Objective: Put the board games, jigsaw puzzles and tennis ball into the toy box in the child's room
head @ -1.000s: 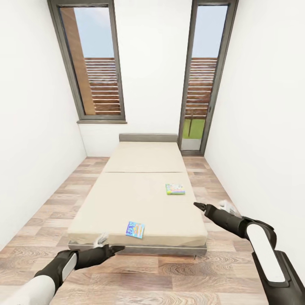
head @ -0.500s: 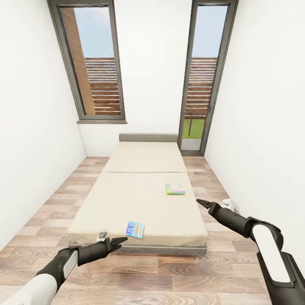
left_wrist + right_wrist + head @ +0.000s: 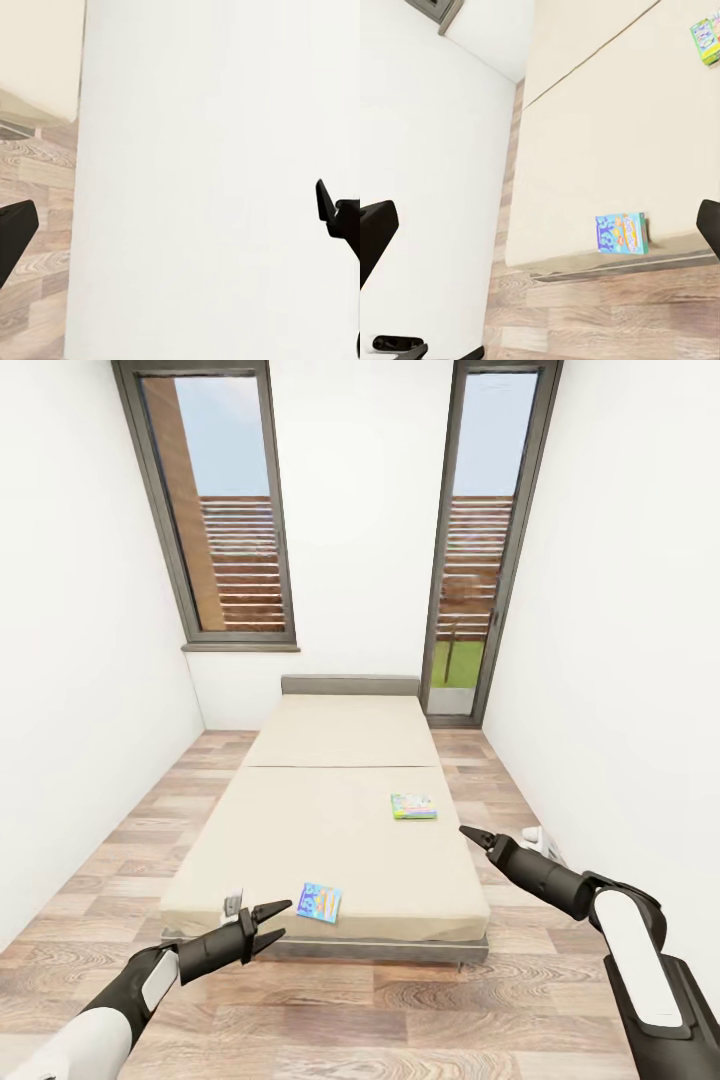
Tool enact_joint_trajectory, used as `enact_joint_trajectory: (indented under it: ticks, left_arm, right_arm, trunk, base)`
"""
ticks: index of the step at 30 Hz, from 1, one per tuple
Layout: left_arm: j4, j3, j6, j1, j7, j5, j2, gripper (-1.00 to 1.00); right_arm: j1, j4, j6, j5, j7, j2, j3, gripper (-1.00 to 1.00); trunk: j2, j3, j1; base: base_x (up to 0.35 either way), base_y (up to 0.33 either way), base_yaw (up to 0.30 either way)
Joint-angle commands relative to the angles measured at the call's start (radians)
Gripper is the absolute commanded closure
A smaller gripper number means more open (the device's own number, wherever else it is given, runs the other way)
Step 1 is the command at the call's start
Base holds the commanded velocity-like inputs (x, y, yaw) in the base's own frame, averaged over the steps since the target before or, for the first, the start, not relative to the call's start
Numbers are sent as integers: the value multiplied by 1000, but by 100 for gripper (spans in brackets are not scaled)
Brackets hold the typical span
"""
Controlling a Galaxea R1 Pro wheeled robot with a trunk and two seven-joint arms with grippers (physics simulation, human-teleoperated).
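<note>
While my left gripper hangs with its jaws parted and nothing between them, the blue board game lies flat just ahead of its tips, close to the near edge of the bed. My right gripper seems spread and empty too, to go by the wide gap between its fingers in its wrist view. The green and white board game rests on the mattress beyond and inward of its tips, a little apart.

To do this pick well, I judge I should bring the left jaws over the blue box and turn the wrist so the fingers straddle its shorter side. The box is thin on a soft mattress, so I would press down slightly before closing. Working from the bed's edge side should keep the frame out of my way.
</note>
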Motion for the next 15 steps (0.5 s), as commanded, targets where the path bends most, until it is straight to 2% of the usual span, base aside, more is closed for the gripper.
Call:
enact_joint_trajectory:
  ticks: [1,5,11,15]
  left_arm:
    - [0,3,11,-1,1,3,0,-100]
    - [0,4,16,-1,5,4,-1,-100]
    - [0,6,17,-1,8,4,-1,-100]
    - [0,6,18,-1,8,5,-1,-100]
  right_arm:
    - [-1,0,5,0,2,0,-1,-100]
    - [-1,2,5,-1,3,0,-1,-100]
    - [-1,2,5,-1,2,1,0,-100]
    - [-1,2,4,-2,0,1,1,-100]
  trunk:
    - [-2,-2,1]
    - [-2,-2,1]
    - [-2,-2,1]
    - [-2,-2,1]
  base:
    - [0,0,0]
    - [34,12,0]
    - [180,69,0]
    - [70,22,0]
